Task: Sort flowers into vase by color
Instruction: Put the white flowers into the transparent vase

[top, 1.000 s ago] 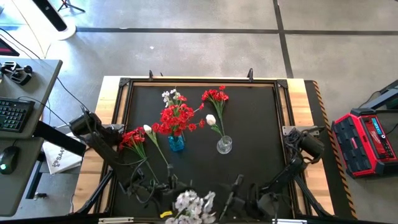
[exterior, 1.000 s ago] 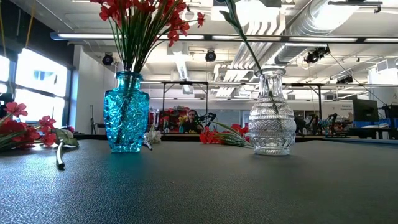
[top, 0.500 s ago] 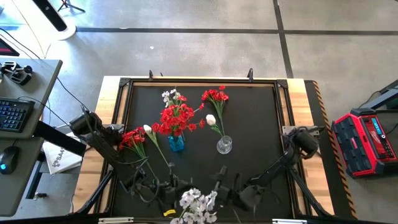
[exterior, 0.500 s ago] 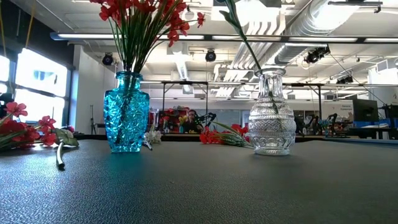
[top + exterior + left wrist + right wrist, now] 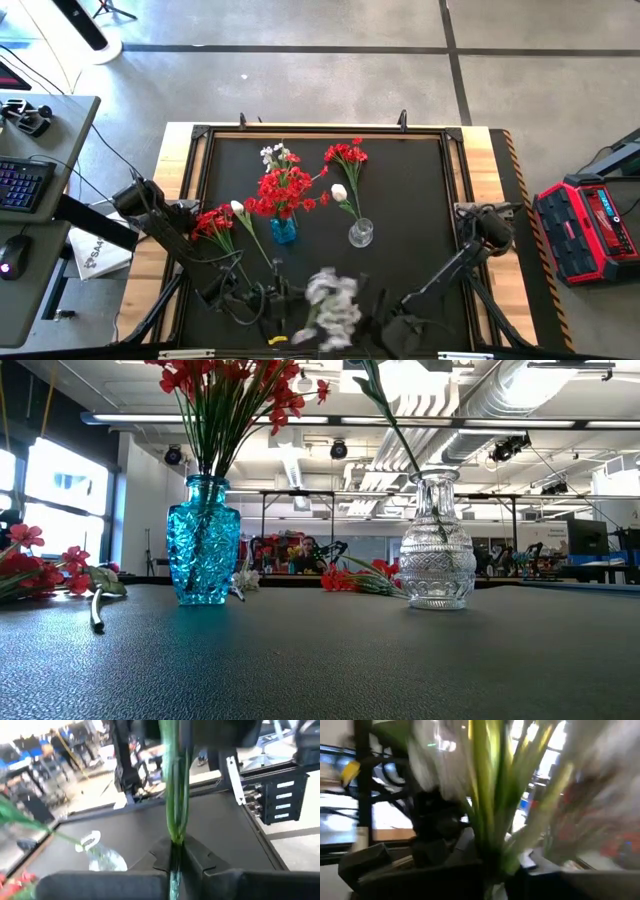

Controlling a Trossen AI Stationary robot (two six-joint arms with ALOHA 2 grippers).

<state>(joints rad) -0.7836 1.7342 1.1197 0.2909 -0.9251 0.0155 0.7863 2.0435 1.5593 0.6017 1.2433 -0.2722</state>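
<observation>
black tabletop (image 5: 410, 190) open at right, both pincers (image 5: 175, 851) (image 5: 492, 865) clenched on white sprig (image 5: 330, 300) near front edge

Count, high view: 2 vases on the table (image 5: 420, 190) – 1 blue vase (image 5: 284, 231), 1 clear vase (image 5: 361, 234), both approx mid-table. Red flowers: 1 bunch in the blue vase (image 5: 285, 189), 1 loose sprig (image 5: 346, 156) twd far edge, 1 loose sprig (image 5: 213, 222) nr left edge = 3 lots. White: 1 bloom in the clear vase (image 5: 339, 192), 1 small sprig (image 5: 278, 155) twd far edge, 1 stem (image 5: 250, 230) by the left red sprig, 1 big white bunch (image 5: 332, 303) nr near edge = 4. Arms: 2.
</observation>
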